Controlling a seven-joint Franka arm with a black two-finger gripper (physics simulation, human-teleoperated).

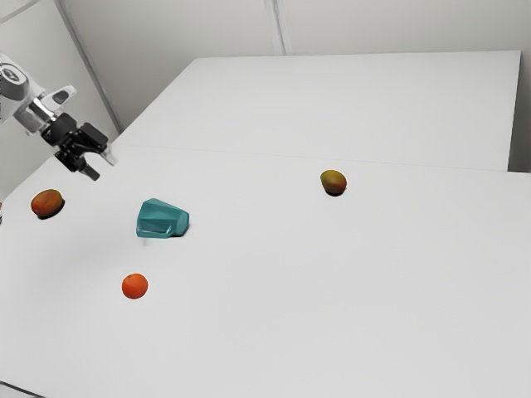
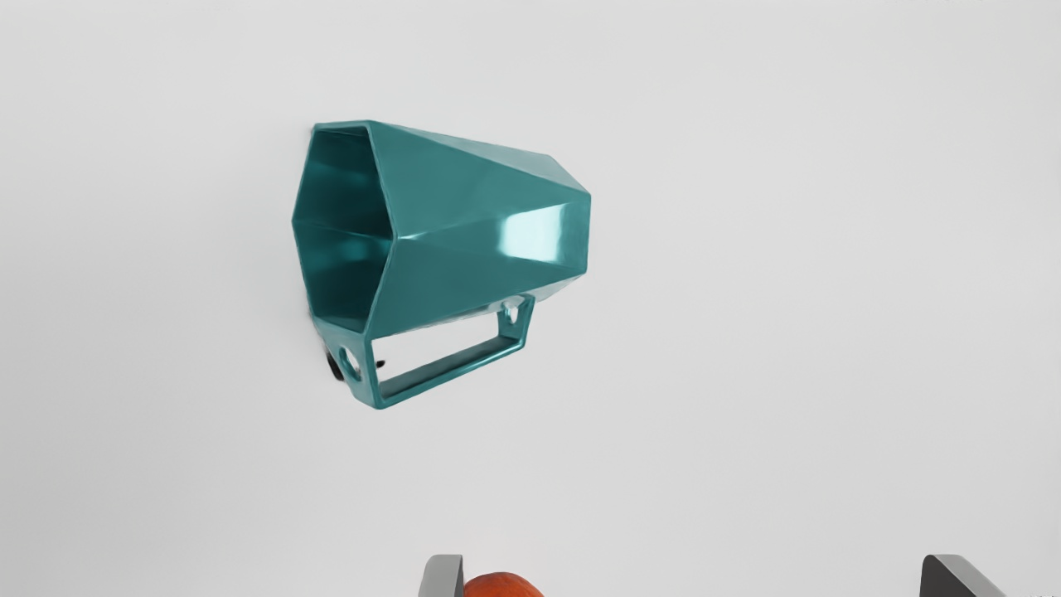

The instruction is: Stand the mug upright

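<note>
My gripper [image 1: 104, 167] is held above the table at the exterior view's upper left, its fingers apart with nothing between them. The teal faceted mug [image 1: 163, 220] lies on its side on the table, lower than the gripper and farther toward the exterior view's right. In the wrist view the mug [image 2: 477, 224] shows its dark open mouth and its handle along one side, a gap separating it from my gripper [image 2: 692, 572].
An orange [image 1: 135, 286] rests nearer the exterior camera than the mug. One reddish mango [image 1: 47, 203] sits at the exterior view's left, below the hand, and a greenish-red mango [image 1: 333, 182] farther right on the white table [image 1: 332, 298].
</note>
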